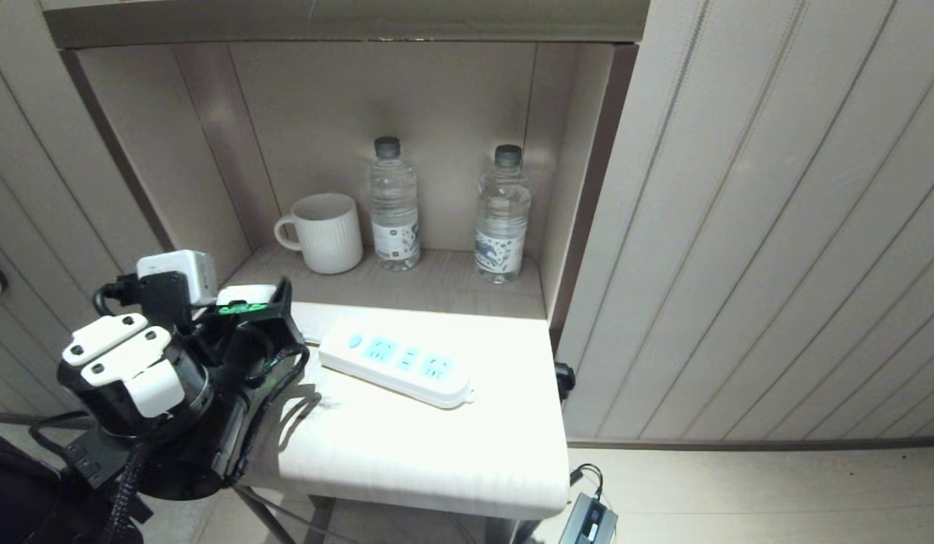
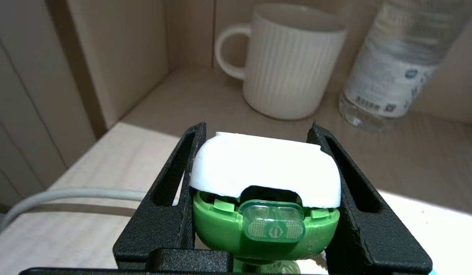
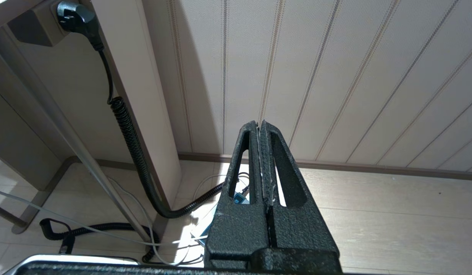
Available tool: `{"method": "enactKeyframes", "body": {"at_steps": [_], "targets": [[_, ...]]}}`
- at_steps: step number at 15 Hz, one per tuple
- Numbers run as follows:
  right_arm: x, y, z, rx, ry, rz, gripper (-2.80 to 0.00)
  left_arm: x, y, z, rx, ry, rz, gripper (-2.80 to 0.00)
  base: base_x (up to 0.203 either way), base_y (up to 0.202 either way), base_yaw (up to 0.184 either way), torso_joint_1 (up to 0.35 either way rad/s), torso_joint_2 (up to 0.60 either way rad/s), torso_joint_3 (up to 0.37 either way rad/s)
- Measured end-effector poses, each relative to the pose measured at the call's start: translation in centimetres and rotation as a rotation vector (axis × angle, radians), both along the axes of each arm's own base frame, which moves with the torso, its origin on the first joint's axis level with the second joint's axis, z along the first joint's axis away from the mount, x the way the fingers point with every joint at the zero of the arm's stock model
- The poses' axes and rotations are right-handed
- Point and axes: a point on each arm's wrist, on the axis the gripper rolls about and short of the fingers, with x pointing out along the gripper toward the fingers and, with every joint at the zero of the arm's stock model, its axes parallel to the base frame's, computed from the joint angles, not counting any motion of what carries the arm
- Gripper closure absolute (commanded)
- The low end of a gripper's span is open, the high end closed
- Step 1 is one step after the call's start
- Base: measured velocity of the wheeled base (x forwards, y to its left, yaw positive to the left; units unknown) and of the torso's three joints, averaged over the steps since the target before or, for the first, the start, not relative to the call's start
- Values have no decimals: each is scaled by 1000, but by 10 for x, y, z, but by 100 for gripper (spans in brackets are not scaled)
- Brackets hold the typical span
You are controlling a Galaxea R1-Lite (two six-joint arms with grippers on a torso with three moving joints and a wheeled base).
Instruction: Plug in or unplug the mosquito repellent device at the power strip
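Head view: the left end effector (image 1: 257,308) sits at the left edge of the pale worktop (image 1: 437,446), its black fingers (image 1: 284,302) clamped on the mosquito repellent device (image 1: 245,296), of which only the white cap and a strip of green show between them. The power strip (image 1: 397,365) lies flat on the worktop to the right of the held device and apart from it, set diagonally, with its round blue button toward the end effector and its light blue socket faces all unoccupied. Behind the worktop, a recessed shelf (image 1: 437,283) carries a white ribbed mug (image 1: 325,232) at the left and two clear water bottles (image 1: 394,204) with dark caps to its right. Left wrist view: the device (image 2: 264,173) fills the gap between the two fingers (image 2: 171,214), its white cap above and its green body below, both sides pressed against the inner finger faces; a grey-white cord (image 2: 68,194) crosses the worktop beside it, and the mug (image 2: 289,61) and one bottle (image 2: 396,65) stand beyond. Right wrist view: the right end effector (image 3: 260,128) hangs low beside the panelled wall, above the floor, with its fingers pressed together and nothing between them; a coiled black cable (image 3: 133,141) runs down from a wall plug nearby.
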Motion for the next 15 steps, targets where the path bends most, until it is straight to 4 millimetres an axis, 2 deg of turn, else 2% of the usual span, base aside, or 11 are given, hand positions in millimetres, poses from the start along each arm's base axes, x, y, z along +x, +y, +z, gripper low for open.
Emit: {"method": "enactKeyframes", "body": {"at_steps": [3, 10, 15], "targets": [[0, 0, 0, 0, 0, 0, 0, 1, -6, -9, 22, 30, -20, 0, 0, 0, 0, 0, 0, 0], [0, 0, 0, 0, 0, 0, 0, -5, -3, -9, 80, 106, -40, 0, 0, 0, 0, 0, 0, 0], [0, 0, 0, 0, 0, 0, 0, -2, 2, -11, 110, 141, -37, 0, 0, 0, 0, 0, 0, 0]]}}
